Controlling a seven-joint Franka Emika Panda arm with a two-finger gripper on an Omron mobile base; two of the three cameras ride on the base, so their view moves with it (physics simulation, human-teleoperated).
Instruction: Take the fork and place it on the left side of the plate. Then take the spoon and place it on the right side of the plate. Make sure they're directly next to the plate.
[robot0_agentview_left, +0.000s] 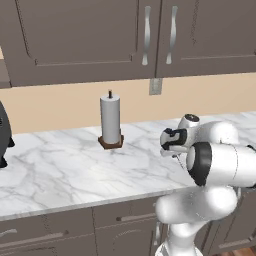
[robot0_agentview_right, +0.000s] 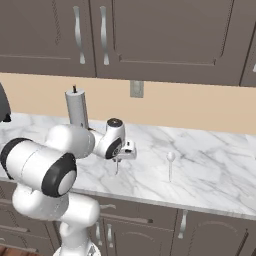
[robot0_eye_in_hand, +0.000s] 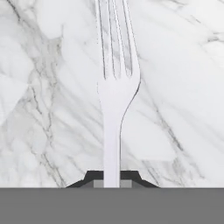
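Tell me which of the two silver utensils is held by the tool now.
The fork: its handle is clamped in the shut tool, prongs pointing away. The spoon lies alone on the marble counter.

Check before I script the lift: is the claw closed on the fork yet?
Closed on it. In the hand view the claw has its fingertips pressed against both sides of the fork handle, prongs pointing away over the marble counter.
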